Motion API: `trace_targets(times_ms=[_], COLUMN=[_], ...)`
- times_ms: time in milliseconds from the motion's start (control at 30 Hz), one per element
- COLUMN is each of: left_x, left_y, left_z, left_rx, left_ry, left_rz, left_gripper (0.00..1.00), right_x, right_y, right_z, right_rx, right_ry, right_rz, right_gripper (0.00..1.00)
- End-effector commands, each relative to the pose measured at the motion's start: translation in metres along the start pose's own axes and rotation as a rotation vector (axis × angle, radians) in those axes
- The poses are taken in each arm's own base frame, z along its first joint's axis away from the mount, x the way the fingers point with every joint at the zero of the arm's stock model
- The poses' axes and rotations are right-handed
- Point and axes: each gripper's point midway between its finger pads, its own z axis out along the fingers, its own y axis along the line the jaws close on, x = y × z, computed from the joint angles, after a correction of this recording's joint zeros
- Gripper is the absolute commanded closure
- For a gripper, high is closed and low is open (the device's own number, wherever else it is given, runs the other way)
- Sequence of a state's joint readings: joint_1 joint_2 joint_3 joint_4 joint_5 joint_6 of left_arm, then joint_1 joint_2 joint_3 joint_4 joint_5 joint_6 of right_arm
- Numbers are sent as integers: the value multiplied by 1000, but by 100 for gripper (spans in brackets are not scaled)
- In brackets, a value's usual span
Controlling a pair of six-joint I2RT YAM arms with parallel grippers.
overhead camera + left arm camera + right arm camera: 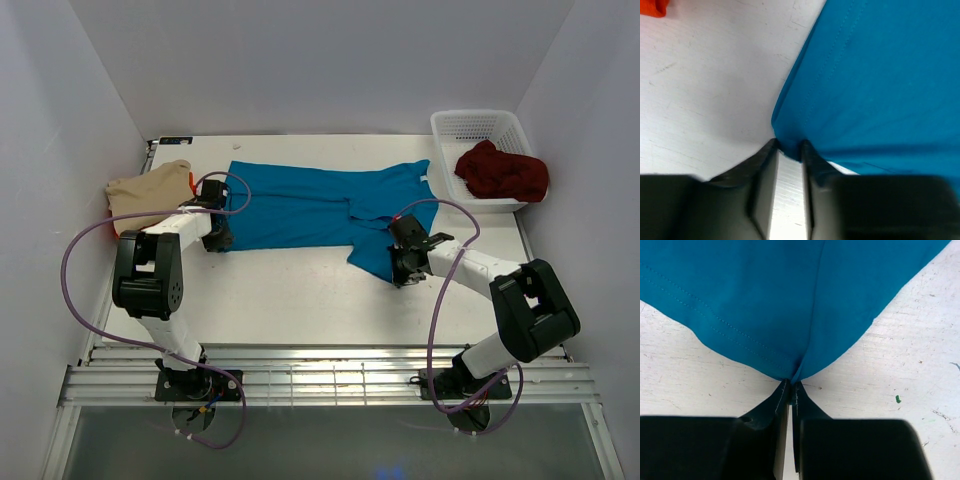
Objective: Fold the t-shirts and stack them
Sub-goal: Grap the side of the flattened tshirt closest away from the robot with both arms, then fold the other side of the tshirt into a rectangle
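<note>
The work looks to be well along: the teal shirt (300, 205) lies flat across the middle of the table (300, 310), partly folded, and the maroon shirt (500, 172) sits crumpled in the basket (470, 120) at the far right. The right gripper (791, 385) is clamped on its near right corner, while the left gripper (788, 147) has its jaws narrowed around the near left hem corner, though I cannot tell if it bites. The beige shirt (150, 190) sits folded at the far left with a scrap of red shirt (652, 6) showing under it.
</note>
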State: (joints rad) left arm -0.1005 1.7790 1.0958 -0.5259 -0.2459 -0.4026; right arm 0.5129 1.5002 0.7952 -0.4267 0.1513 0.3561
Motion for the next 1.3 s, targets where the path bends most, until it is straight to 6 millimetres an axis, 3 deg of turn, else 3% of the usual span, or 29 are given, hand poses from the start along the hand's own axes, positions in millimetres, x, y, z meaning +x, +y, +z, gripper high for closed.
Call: trace_targets(times_ms=[0, 67, 100, 233, 300, 467, 600, 733, 900, 1067, 1100, 1267], left_x=[-5, -11, -13, -25, -30, -44, -64, -88, -103, -126, -123, -140], left_y=[8, 6, 5, -2, -5, -8, -14, -23, -31, -34, -34, -39], left_z=[-2, -4, -3, -3, -3, -7, -12, -14, -4, 0, 7, 9], left_rx=[-40, -38, -37, -18, -10, -10, 3, 28, 52, 78, 76, 120], left_ry=[-15, -29, -30, -46, -52, -84, -123, -155, -150, -162, -138, -134], left_rz=[13, 12, 12, 16, 17, 7, -5, -23, -36, -57, -56, -74], left_gripper=[67, 76, 87, 95, 95, 95, 93, 93, 92, 92, 92, 92], right_x=[-18, -23, -34, -57, -65, -111, -143, -172, -206, -226, -237, -256], right_y=[0, -2, -1, 2, 3, 12, 7, -5, -19, -38, -42, -54], right_z=[-13, -18, -22, -26, -22, -29, -24, -21, -19, -12, -16, -6], right_rx=[19, 30, 40, 52, 65, 72, 100, 126, 144, 160, 163, 177], right_ry=[-58, -61, -84, -114, -114, -189, -212, -231, -260, -260, -278, -269], right_rz=[-2, -17, -17, -30, -36, -48, -64, -60, -55, -46, -37, -49], right_gripper=[92, 92, 92, 92, 92, 92, 92, 92, 92, 92, 92, 92])
